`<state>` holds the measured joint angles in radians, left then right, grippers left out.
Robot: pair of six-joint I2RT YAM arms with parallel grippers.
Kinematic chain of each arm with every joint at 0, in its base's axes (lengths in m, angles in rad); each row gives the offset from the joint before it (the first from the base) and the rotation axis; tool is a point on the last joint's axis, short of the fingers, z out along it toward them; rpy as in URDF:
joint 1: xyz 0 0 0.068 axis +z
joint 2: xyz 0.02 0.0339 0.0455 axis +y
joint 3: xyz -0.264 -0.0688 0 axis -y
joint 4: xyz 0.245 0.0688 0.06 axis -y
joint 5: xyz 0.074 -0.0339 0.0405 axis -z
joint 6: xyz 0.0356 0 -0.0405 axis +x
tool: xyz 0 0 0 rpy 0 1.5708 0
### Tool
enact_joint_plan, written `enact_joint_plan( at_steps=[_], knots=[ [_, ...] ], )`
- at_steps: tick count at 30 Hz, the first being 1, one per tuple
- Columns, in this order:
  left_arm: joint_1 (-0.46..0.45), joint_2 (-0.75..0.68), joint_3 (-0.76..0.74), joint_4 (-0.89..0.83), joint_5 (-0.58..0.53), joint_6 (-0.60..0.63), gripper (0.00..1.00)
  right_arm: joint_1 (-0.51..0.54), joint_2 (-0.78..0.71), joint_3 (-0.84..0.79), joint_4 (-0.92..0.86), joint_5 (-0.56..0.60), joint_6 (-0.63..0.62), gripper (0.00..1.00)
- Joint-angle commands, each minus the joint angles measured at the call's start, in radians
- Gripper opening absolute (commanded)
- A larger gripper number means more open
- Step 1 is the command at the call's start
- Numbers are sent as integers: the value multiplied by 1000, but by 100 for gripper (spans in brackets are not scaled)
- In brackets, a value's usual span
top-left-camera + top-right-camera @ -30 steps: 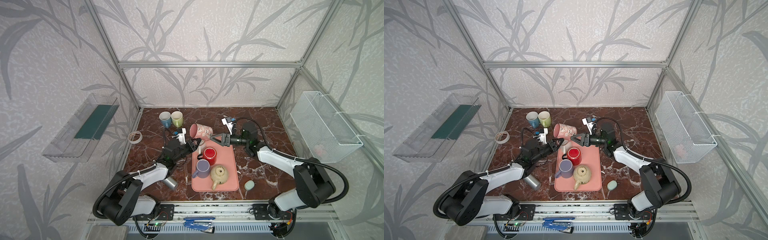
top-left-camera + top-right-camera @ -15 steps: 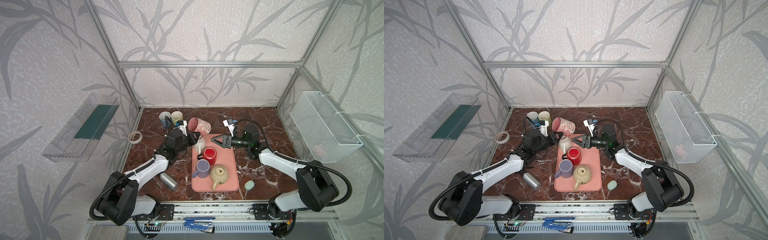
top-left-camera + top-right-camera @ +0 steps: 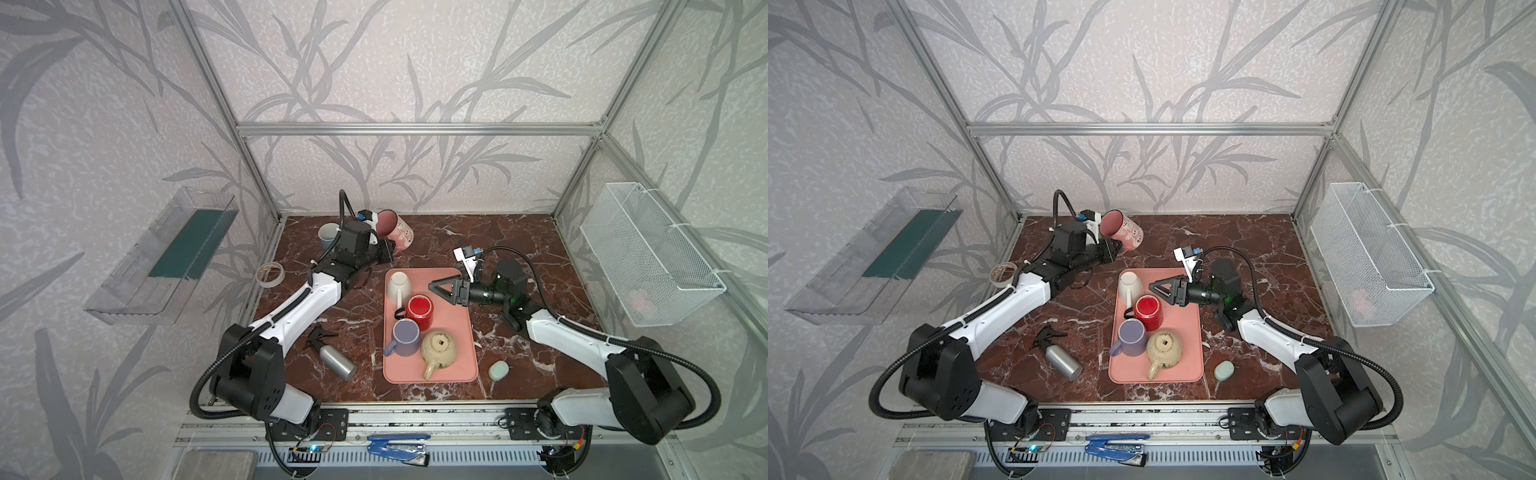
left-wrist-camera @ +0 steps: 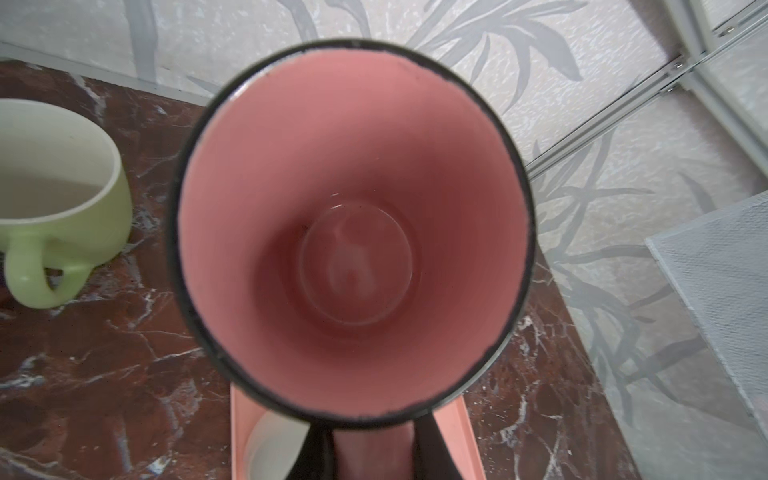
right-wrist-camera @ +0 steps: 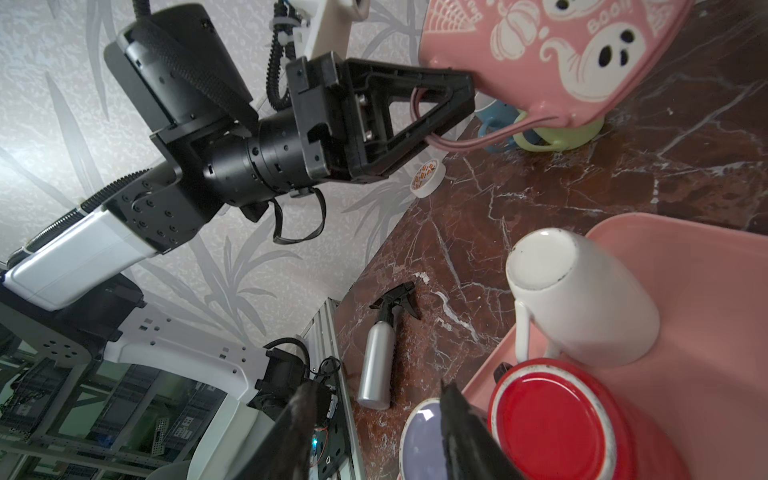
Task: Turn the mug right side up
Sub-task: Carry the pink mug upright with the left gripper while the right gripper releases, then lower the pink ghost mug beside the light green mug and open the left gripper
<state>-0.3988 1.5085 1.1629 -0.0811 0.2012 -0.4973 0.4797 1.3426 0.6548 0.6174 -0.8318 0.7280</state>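
The left pincer [image 3: 386, 250], gripping the pink mug [image 3: 400, 233] by its handle, is swinging it toward the back, tipping it mouth-up, while the right pincer [image 3: 434, 286] is hanging open.

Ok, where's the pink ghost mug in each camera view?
Top view: pink mug tilted at the back left.
Top view: pink mug, same spot.
Left wrist: pink mug fills the middle, mouth toward the camera.
Right wrist: its ghost-printed side, handle gripped by the left hand.
Shared landmark: pink tray.

A robot test cell; aluminium frame [image 3: 415, 129], wallpapered panels [image 3: 415, 62].
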Motion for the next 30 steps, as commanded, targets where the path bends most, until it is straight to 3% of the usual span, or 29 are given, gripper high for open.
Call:
enact_joint_plan(
  at_steps=[1,11,25,30],
  knots=[
    [3,28,107,-19,-69,135,0,-1,-46,-16,16,22,-23,49],
    [6,192,241,-64,-152,263,0,-3,-83,-26,-46,50,-70,48],
    [49,373,344,-88,-234,279,0,-36,16,-35,114,6,39,48],
    [66,418,365,-57,-203,277,0,-55,78,-33,241,-20,118,47]
  ],
)
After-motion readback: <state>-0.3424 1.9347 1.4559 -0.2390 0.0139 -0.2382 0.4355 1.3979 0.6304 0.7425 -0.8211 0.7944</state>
